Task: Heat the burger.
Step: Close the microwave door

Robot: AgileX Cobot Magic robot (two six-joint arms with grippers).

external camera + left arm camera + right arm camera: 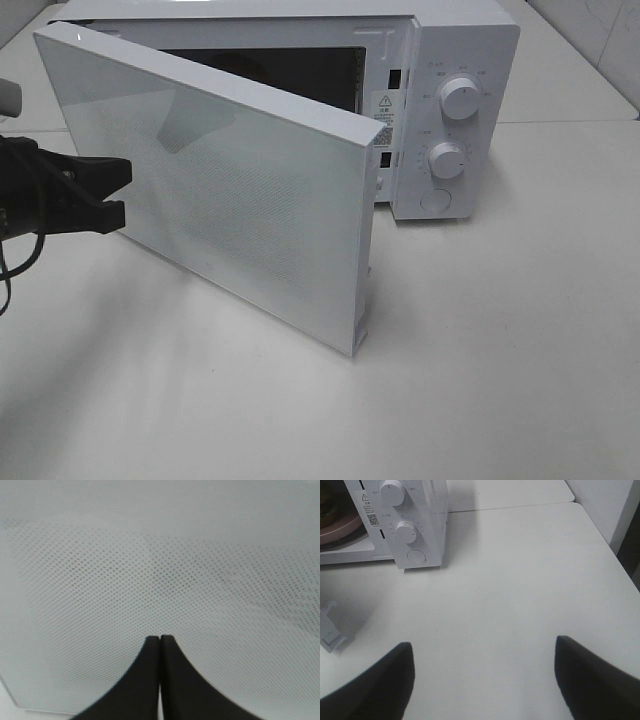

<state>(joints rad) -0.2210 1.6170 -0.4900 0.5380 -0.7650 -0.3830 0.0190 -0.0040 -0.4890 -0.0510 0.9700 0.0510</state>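
Note:
The white microwave [450, 60] stands at the back of the table with its door [230, 190] swung about halfway open. My left gripper [125, 192] is shut, and its tips [160, 639] rest against the dotted outer window of the door. The burger [326, 502] shows only as a brown sliver on the pink plate [340, 527] inside the oven, cropped by the right wrist view's edge. In the high view the door hides it. My right gripper [484, 642] hangs open over the bare table in front of the control panel, holding nothing. It is outside the high view.
Two knobs [460, 98] [447, 160] and a round button [435, 200] sit on the microwave's right panel. The door's latch hooks [330, 635] stick out at its free edge. The white table [500, 350] stretches in front and to the right, with a wall behind.

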